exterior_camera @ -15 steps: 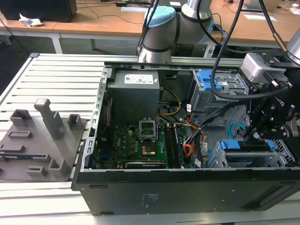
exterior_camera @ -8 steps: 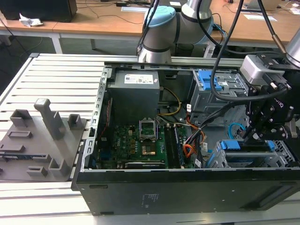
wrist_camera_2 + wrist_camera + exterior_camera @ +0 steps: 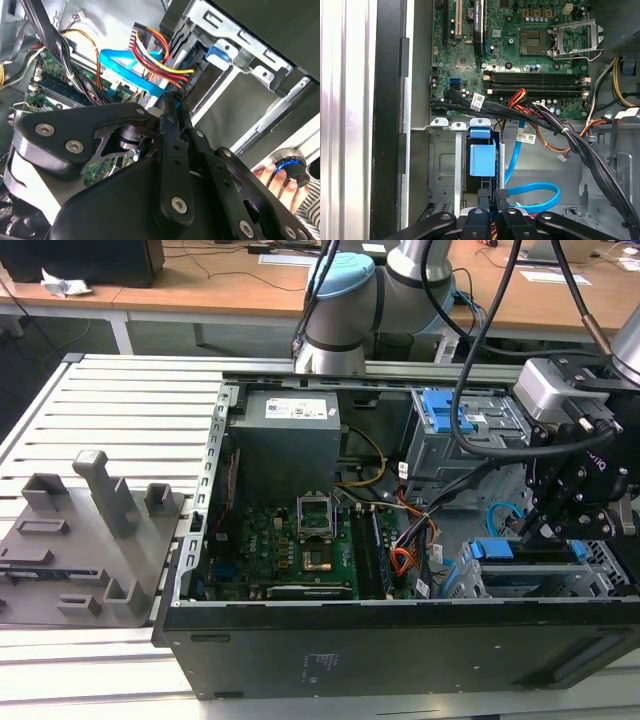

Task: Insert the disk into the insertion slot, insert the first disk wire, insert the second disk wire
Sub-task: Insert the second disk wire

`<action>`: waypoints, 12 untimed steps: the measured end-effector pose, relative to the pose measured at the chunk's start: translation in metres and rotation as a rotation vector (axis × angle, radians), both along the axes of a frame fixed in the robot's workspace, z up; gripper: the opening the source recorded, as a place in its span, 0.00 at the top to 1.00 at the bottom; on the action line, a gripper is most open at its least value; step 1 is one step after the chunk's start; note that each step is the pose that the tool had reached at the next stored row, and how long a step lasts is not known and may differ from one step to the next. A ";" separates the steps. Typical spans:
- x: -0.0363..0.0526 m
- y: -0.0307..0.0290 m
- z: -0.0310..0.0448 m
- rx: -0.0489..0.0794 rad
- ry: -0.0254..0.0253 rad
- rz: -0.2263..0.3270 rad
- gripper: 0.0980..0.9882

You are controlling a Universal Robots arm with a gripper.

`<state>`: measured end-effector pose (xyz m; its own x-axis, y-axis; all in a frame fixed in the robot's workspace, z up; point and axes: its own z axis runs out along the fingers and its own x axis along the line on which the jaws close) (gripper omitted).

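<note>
The disk (image 3: pixel 482 159), in its bright blue carrier (image 3: pixel 490 550), sits inside the insertion slot (image 3: pixel 445 167), the grey metal cage (image 3: pixel 252 57) at the case's near corner on the exterior view's right. The first disk wire (image 3: pixel 160 60), an orange, red and black bundle, runs to the disk's rear end. The second disk wire (image 3: pixel 535 191), glossy light blue (image 3: pixel 125 70), loops beside the cage. Its end meets my gripper (image 3: pixel 174 102), whose black fingers (image 3: pixel 485 200) are closed together on its dark plug, just behind the disk. My gripper (image 3: pixel 530 530) hangs over the cage.
The open case holds the motherboard (image 3: pixel 300 550), a grey power supply (image 3: pixel 285 445) and thick black cable bundles (image 3: pixel 590 155). A taller grey bay with blue latch (image 3: pixel 445 410) stands behind the cage. A grey fixture tray (image 3: pixel 90 530) lies left. A hand (image 3: pixel 272 177) rests on a knob.
</note>
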<state>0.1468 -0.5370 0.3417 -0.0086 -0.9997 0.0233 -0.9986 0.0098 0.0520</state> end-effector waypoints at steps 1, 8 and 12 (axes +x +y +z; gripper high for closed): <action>0.0000 0.0000 0.0001 0.000 0.0000 0.000 0.93; -0.0001 -0.0011 -0.0049 0.003 0.0001 0.000 0.93; 0.0000 -0.0011 -0.0066 0.004 -0.0001 0.000 0.93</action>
<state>0.1467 -0.5381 0.3351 -0.0086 -0.9998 0.0195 -0.9986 0.0096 0.0520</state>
